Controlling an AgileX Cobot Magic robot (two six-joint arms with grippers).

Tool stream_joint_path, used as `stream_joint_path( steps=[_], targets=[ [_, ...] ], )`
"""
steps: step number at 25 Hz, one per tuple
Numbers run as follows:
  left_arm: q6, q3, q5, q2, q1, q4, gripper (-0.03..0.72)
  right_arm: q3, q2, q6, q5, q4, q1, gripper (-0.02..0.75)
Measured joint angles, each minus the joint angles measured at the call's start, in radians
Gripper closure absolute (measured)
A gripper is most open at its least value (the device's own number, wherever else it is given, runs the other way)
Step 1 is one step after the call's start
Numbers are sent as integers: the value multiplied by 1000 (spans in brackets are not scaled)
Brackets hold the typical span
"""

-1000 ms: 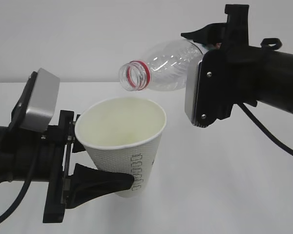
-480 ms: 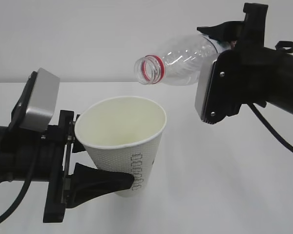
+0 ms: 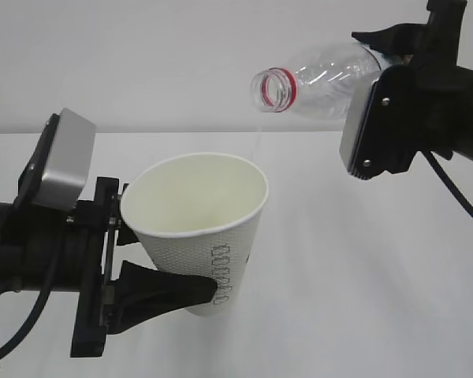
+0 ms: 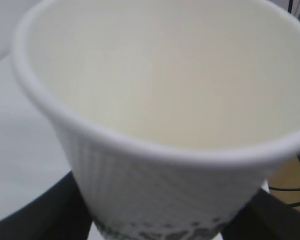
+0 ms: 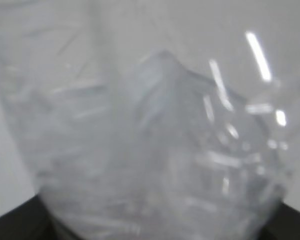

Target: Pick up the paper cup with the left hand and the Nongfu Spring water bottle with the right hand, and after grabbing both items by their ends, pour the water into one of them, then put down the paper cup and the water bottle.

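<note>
while tilted, capless clear bottle [image 3: 323, 79] clamped in right end effector [image 3: 394, 87]; left end effector [image 3: 134, 260] clamps dimpled white cup [image 3: 201, 228].

1. Paper cup [image 3: 195, 228]: white, tapered, dimpled wall with dark grey vertical print, mouth open and tipped slightly toward the camera, held aloft at lower left, clear of the table. Pale and blank inside, seen close in the left wrist view [image 4: 160, 100].
2. Nongfu Spring water bottle [image 3: 319, 81]: clear plastic, red neck ring, no cap, lying almost level up at right, mouth facing left, above and right of the cup's rim. A blurred clear mass in the right wrist view [image 5: 150, 130].
3. Water [image 3: 255, 146]: thin transparent thread dropping from the bottle's mouth toward the cup's right rim.
</note>
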Motion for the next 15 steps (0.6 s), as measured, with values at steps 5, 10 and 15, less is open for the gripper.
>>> stream_joint_path(
  steps=[5,10,15],
  targets=[
    [0,0,0,0,0,-21,185,0,0,67,-18,-41,0,244],
    [0,0,0,0,0,-36,186,0,0,235,-20,-183,0,244],
    [0,0,0,0,0,-38,187,0,0,324,-22,-278,0,244]
  ],
)
